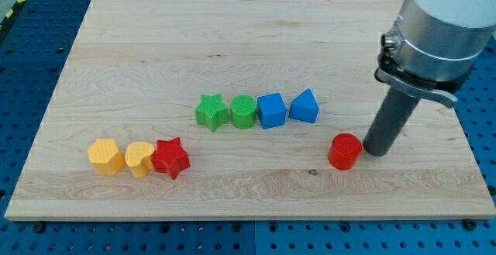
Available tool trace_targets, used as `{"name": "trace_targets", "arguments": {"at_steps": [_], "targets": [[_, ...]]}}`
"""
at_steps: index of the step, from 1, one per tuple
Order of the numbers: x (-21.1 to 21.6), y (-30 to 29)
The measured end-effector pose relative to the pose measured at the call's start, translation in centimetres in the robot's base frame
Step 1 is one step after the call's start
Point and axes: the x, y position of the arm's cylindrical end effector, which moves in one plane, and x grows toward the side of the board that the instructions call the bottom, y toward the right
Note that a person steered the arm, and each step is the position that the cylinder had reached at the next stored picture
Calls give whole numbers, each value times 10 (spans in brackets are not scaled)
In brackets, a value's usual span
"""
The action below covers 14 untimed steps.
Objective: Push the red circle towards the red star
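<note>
The red circle (344, 151) lies on the wooden board toward the view's lower right. The red star (170, 158) lies at the view's lower left, touching a yellow heart-like block (139, 159). My tip (377, 151) rests on the board just to the right of the red circle, close to it or touching it. The rod rises from there to the arm's grey body at the view's upper right.
A yellow hexagon-like block (105, 156) sits left of the yellow heart. A row in the middle holds a green star (211, 111), a green circle (242, 112), a blue cube (271, 110) and a blue wedge-like block (304, 106). The board (248, 22) ends near the view's bottom.
</note>
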Motion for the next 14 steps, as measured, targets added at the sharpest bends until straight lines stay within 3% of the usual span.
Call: {"name": "trace_targets", "arguments": {"at_steps": [1,3,4,5,8,10,14], "targets": [[24,-1],[26,-6],[13,28],[-3,18],[27,-27],[9,17],[15,-61]]}}
